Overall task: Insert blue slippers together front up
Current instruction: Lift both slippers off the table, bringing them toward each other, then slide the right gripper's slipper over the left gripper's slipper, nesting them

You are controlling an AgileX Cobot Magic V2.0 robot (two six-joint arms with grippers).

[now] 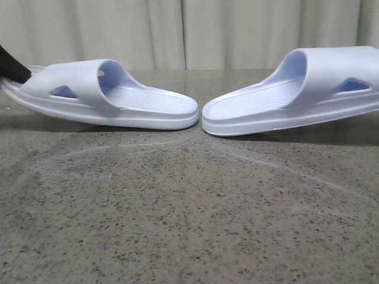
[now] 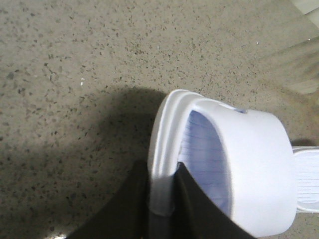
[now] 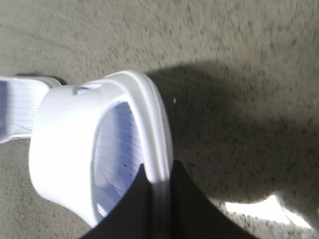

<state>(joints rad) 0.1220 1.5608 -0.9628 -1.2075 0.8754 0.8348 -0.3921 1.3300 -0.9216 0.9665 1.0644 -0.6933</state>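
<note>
Two pale blue slippers face each other, open footbed ends almost touching at the table's middle. The left slipper is tilted, its strap end raised at the far left, where a black finger shows. In the left wrist view my left gripper is shut on this slipper's sole rim beside the strap. The right slipper rises toward the right edge. My right gripper is shut on its sole rim; it is out of the front view.
The table is a speckled grey stone top with dark shadows under both slippers. A pale pleated curtain hangs behind the table. Each wrist view catches the end of the other slipper.
</note>
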